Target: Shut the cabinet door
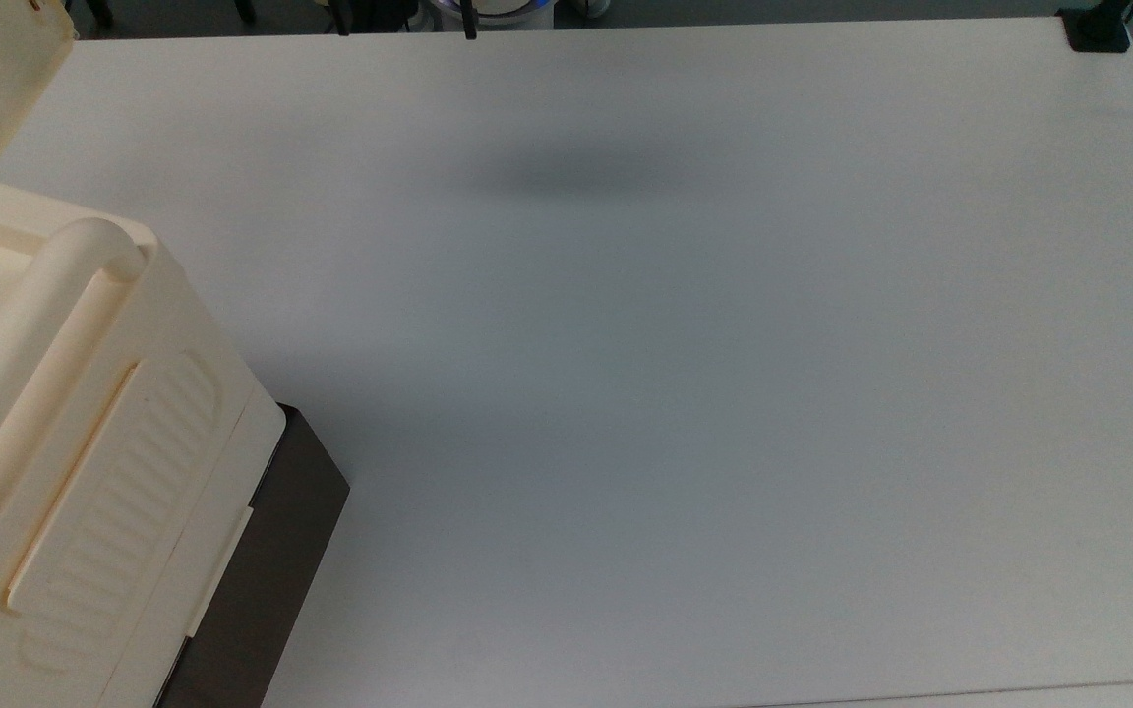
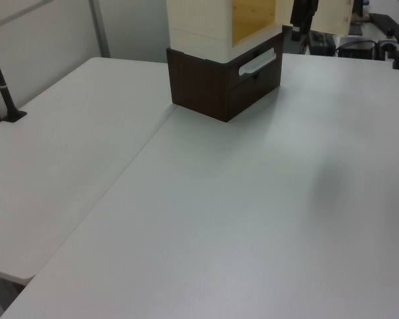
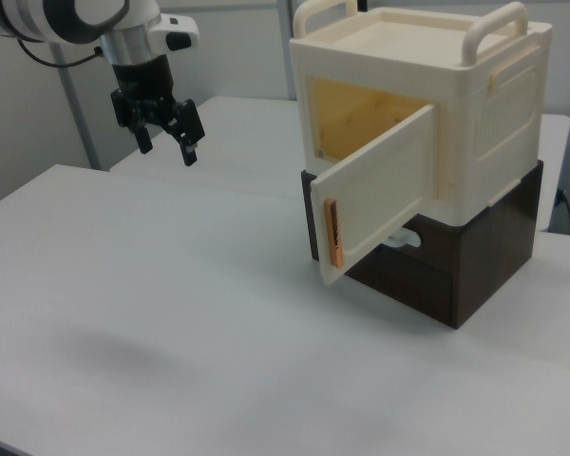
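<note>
Gripper [image 3: 165, 139] hung open, empty, at ten o'clock from the cabinet door [image 3: 380, 190]; it should push the door's free edge squarely.

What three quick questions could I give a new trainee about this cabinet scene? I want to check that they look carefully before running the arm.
1. True or false: the cabinet door is fully shut against the cabinet.
2. Multiple choice: in the right view, where is the gripper relative to the door? A) touching its stained edge B) in the air, apart from it, toward the right view's left C) inside the cabinet opening
3. Fill in: the cream cabinet stands on a dark ____ base.

Key:
1. False; the door is swung open and the yellowish interior shows.
2. B; its fingers are open, holding nothing.
3. Brown.
</note>
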Motion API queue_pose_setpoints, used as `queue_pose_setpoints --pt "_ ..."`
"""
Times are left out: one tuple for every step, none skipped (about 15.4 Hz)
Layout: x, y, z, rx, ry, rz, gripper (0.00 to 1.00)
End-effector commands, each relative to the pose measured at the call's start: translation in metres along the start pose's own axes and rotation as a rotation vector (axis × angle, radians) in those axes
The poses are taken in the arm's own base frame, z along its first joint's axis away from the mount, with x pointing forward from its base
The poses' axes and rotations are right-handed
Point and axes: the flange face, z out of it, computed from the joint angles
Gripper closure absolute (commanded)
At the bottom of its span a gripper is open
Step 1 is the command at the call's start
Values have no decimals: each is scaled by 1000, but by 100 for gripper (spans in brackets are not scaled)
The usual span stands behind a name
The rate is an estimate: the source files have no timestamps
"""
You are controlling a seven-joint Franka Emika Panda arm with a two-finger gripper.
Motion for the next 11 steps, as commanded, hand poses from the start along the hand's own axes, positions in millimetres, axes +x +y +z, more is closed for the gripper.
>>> queue_pose_setpoints --pt "3 -4 4 -14 17 -18 0" --pt "3 -4 4 -14 17 -18 0" --pt "3 -4 4 -14 18 -16 0" --pt "3 -4 4 -14 18 -16 0" --pt "3 -4 4 -14 17 -18 0" --pt "3 -4 4 -14 18 -18 0" --pt "3 -4 4 -14 15 -16 0" --pt "3 -4 4 -14 17 -18 0" --pt "2 -4 4 -14 14 -16 0" --pt "1 -3 3 -14 14 -16 0" --pt "1 -3 2 -14 14 -16 0"
